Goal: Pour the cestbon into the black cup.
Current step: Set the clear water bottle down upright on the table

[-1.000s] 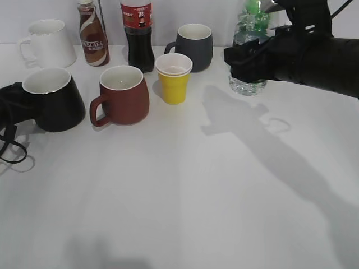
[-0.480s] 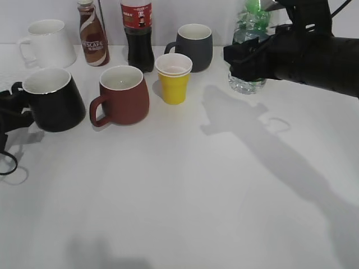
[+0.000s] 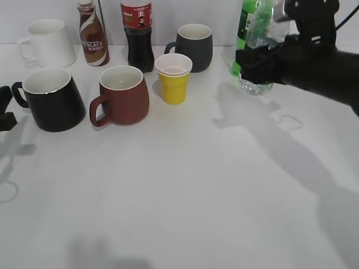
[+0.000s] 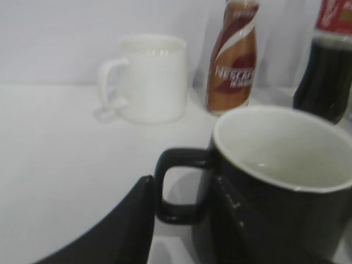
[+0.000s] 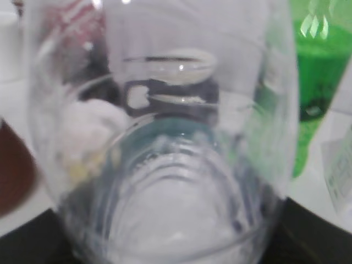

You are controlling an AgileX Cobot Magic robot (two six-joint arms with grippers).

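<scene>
The black cup point(image 3: 53, 103) stands upright at the left of the table, its white inside empty and its handle to the left. It also shows in the left wrist view point(image 4: 275, 181). My left gripper point(image 3: 4, 106) is open at the left edge. In its wrist view point(image 4: 181, 190) the cup's handle lies between the two spread jaws, which do not pinch it. My right gripper point(image 3: 259, 61) is shut on the cestbon point(image 3: 265, 25), a clear bottle at the back right. The bottle fills the right wrist view point(image 5: 165, 137), with the dark jaws point(image 5: 170, 247) at both lower corners.
A reddish-brown mug point(image 3: 123, 95), a yellow paper cup point(image 3: 174, 81) and a dark grey mug point(image 3: 193, 45) stand between the black cup and the bottle. At the back are a white mug point(image 3: 50, 42), a Nescafe bottle point(image 3: 92, 36) and a cola bottle point(image 3: 137, 33). A bright green soda bottle point(image 3: 244, 31) stands beside the cestbon.
My left gripper has drawn back from the black cup to the left edge. My right gripper has shifted right with the cestbon, uncovering the green soda bottle.
</scene>
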